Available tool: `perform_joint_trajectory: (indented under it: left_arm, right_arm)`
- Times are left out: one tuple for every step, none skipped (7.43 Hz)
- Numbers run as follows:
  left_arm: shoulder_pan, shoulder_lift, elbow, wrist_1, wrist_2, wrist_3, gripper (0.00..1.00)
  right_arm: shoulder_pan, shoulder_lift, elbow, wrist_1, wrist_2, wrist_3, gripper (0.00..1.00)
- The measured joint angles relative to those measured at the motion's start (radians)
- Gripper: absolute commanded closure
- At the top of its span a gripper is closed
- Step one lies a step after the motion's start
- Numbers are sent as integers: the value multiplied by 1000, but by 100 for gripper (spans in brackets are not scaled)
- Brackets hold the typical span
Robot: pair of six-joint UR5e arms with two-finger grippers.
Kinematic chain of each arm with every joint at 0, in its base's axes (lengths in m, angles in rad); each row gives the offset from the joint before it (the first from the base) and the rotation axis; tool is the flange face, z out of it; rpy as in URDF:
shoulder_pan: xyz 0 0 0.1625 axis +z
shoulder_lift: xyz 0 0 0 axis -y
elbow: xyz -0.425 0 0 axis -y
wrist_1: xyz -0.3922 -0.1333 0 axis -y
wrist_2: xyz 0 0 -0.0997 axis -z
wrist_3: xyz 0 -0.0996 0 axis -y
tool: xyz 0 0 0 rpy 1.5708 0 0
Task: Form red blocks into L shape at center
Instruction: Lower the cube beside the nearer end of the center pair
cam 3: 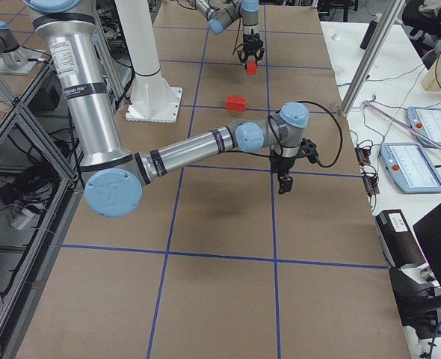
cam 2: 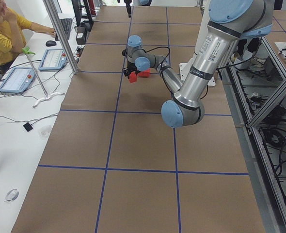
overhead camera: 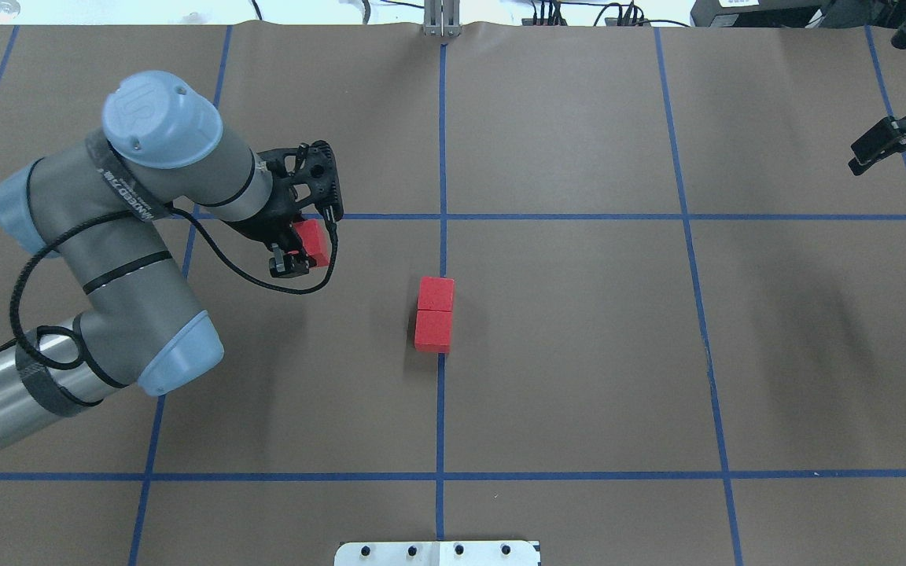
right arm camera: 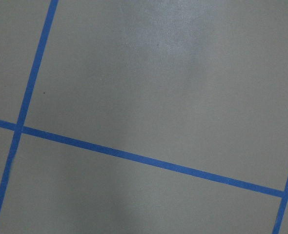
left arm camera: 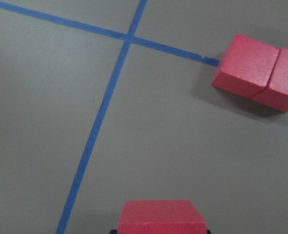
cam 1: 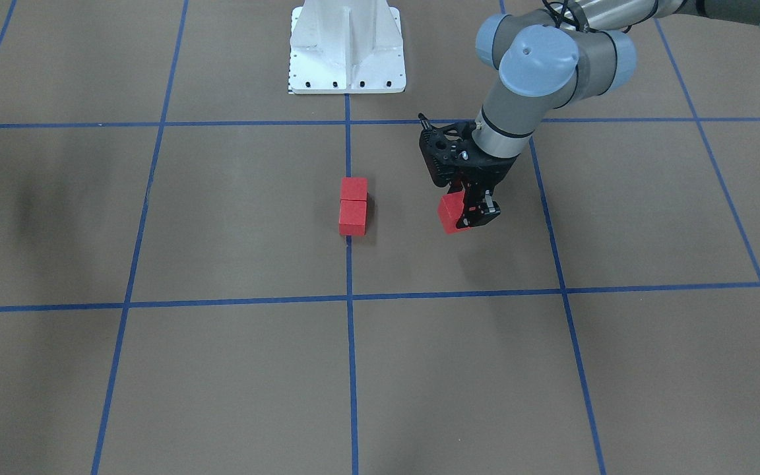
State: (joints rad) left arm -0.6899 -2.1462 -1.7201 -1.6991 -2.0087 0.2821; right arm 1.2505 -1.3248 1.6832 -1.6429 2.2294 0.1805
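Two red blocks [overhead camera: 435, 312] are sat touching, end to end, on the blue line [overhead camera: 441, 141], well away from every edge of the table [overhead camera: 579, 377]. The third block [overhead camera: 314, 238] is clamped in the left gripper [overhead camera: 303, 251] and held clear of the surface, off toward the left edge. The right gripper [overhead camera: 866, 156] is parked by the far right corner, and its finger spread can't be told.

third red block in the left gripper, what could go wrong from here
1. The third red block in the left gripper looks turned against the two touching red blocks; set down so, the L comes out crooked.
2. Brought in too low, it could knock those two off the blue center line.
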Motion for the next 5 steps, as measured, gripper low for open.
perform_joint_trajectory:
  left_arm:
    - [18,-50,56,5,1,32,100]
    - [34,-93,109,6,2,54,100]
    - [52,-116,139,7,7,70,100]
    - [78,-128,156,7,25,75,100]
    - [105,-140,164,6,48,74,100]
  right_arm:
    - [0,0,0,0,0,6,0]
    - [0,0,0,0,0,14,0]
    - [0,0,1,0,-1,22,0]
    - [0,0,1,0,0,28,0]
    - [0,1,2,0,0,31,0]
